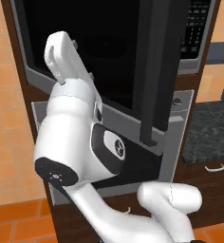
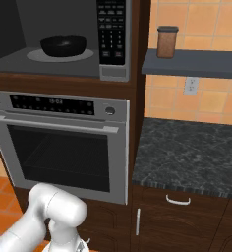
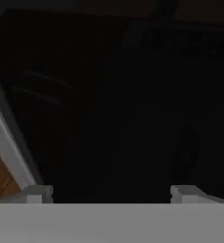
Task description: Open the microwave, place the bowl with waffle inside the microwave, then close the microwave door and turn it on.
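Black bowl (image 2: 64, 46), seemingly one, inside microwave (image 2: 59, 61)

The microwave (image 2: 64, 44) cavity stood open at the front, the bowl (image 2: 64, 45) sitting on its turntable (image 2: 37, 55) with room above. The microwave door (image 1: 159, 71) jutted outward from its left hinge, blocking the left side of the approach.

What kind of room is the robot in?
It looks like a kitchen. A microwave sits built into the wall with a black bowl inside, an oven is right under it, and a dark stone counter is beside them.
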